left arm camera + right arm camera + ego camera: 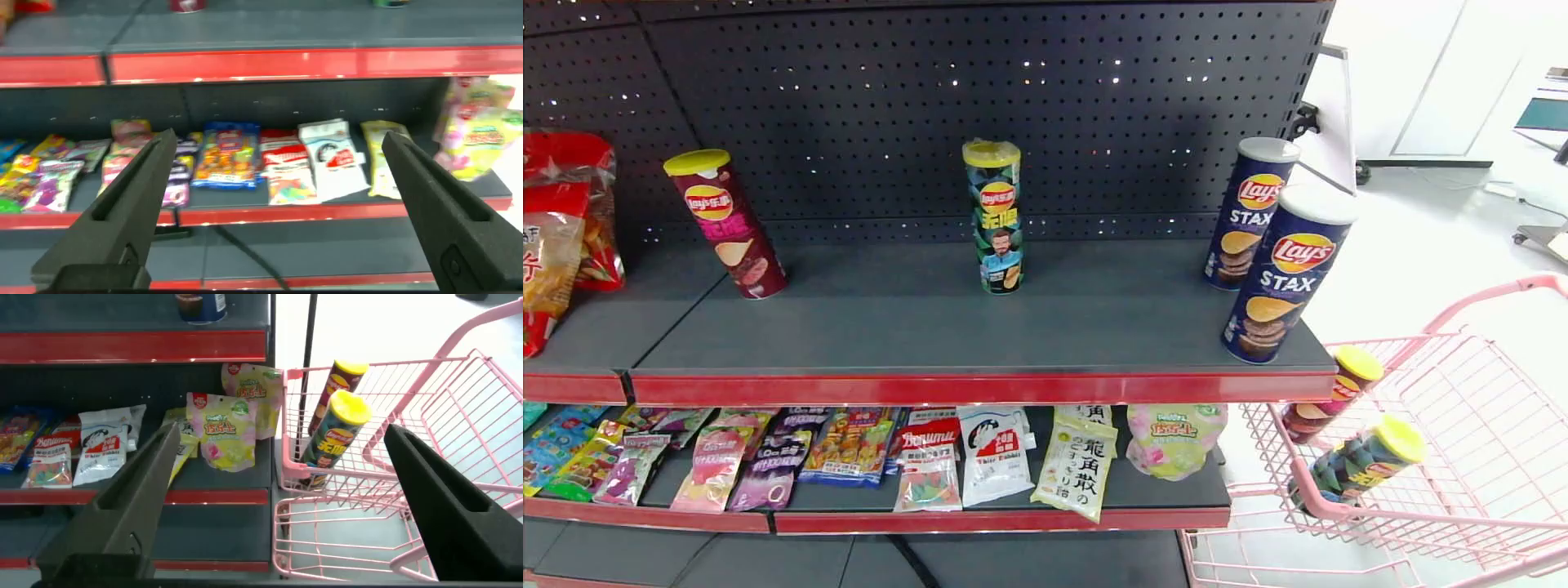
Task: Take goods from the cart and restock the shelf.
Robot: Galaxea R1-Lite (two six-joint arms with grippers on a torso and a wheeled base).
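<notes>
The pink wire cart [1462, 441] stands right of the shelf unit and holds two chip cans with yellow lids: a maroon one [1327, 394] and a dark green one [1364, 461]. Both cans show again in the right wrist view, maroon [337, 394] behind green [333, 429]. The upper shelf [980, 327] carries a maroon can [727, 222], a green can [995, 216] and two dark blue cans [1250, 212] [1284, 273]. My right gripper [286, 498] is open, facing the cart and lower shelf. My left gripper [278, 204] is open before the lower shelf's snack bags [229, 155].
Snack bags [849, 449] fill the lower shelf [980, 519]. Red bags [564, 212] stand at the upper shelf's left end. A red lip [980, 388] edges the upper shelf. A white panel [1327, 122] and open floor lie beyond the shelf's right end.
</notes>
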